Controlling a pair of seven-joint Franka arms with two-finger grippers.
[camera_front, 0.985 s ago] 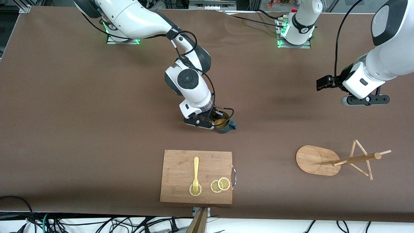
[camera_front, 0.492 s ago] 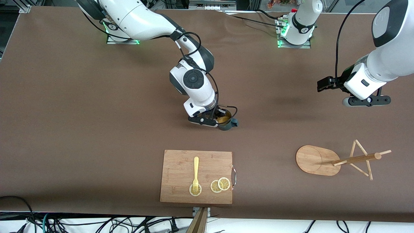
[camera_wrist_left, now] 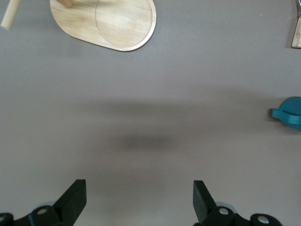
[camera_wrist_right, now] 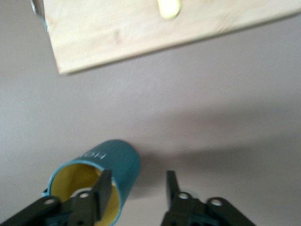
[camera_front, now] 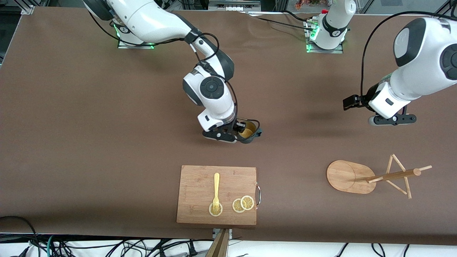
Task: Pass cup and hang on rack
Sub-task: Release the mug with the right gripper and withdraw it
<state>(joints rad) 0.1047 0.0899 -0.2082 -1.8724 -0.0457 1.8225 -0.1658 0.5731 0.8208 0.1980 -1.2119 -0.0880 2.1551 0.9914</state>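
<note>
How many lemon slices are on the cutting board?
3, all on the cutting board edge nearest the front camera: one lemon slice under the fork tines, two overlapping slices beside its metal handle.

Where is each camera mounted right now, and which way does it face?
Front view: high across the table, facing both bases; shows both arms, the cup at the right gripper, the cutting board, the rack.
Left wrist view: on the left arm, looking down past the left gripper, open, at bare table and the rack's base.
Right wrist view: on the right arm, looking down; one of its fingers is inside the tilted cup.
Shared: all three views show the cup.
</note>
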